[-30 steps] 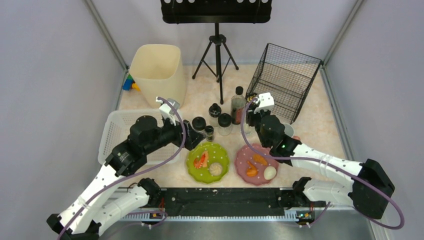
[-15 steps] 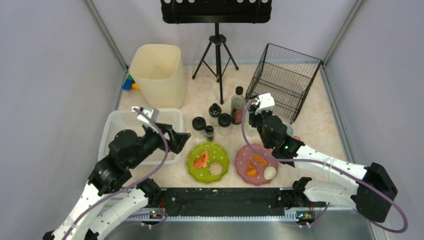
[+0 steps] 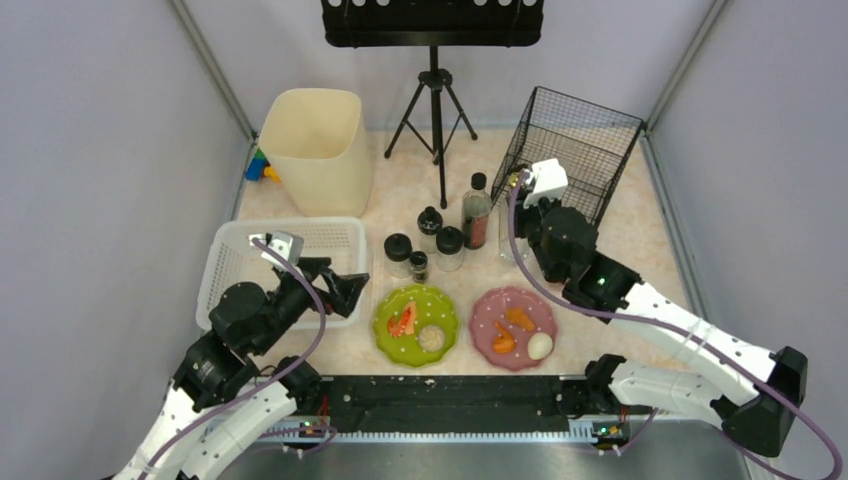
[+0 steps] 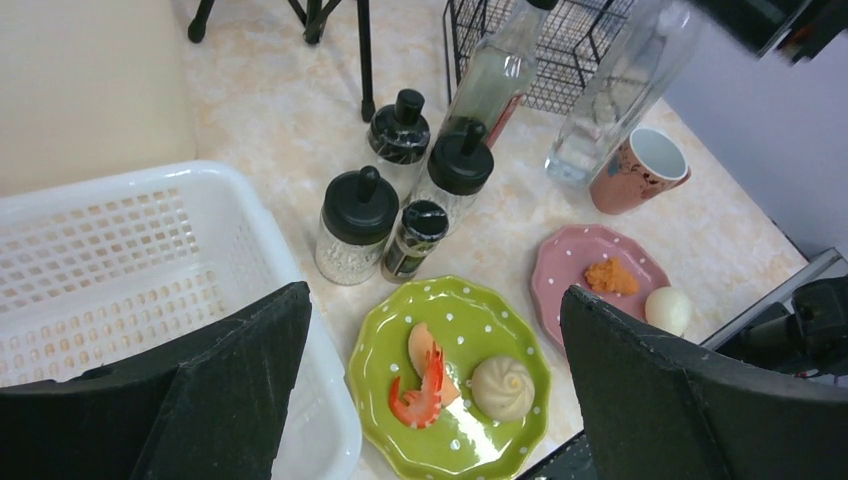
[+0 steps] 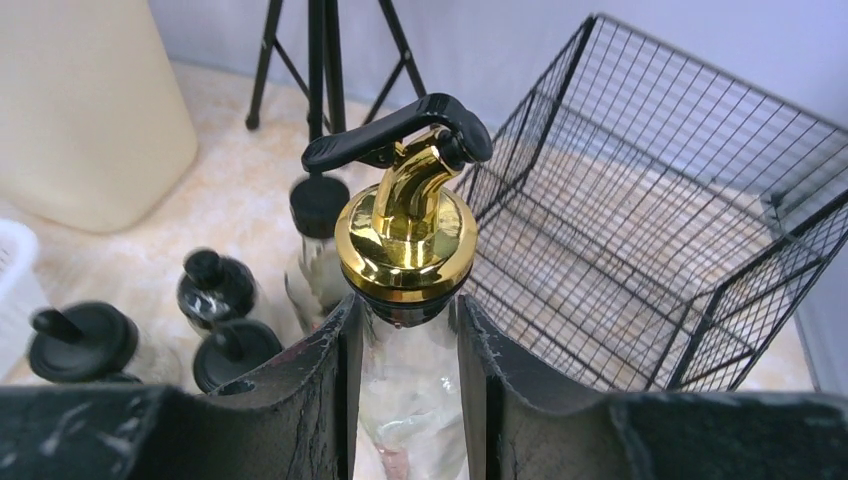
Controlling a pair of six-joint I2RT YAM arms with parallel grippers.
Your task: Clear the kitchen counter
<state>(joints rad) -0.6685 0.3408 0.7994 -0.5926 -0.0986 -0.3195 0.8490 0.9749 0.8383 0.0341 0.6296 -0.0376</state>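
Right gripper, clamping the bottle, neared the rack; left gripper withdrew, spread.

Bright, even light fills your overhead view, leaving only faint, soft shadows on the bench. In your right wrist view the gold pourer on the bottle throws hard glints, while the black-lidded jars behind it blur; your left fingers read as dark, nearly featureless masses

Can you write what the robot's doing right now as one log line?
right fingers: shut on gold-spout bottle | left fingers: open, empty | kitchen counter: not cleared
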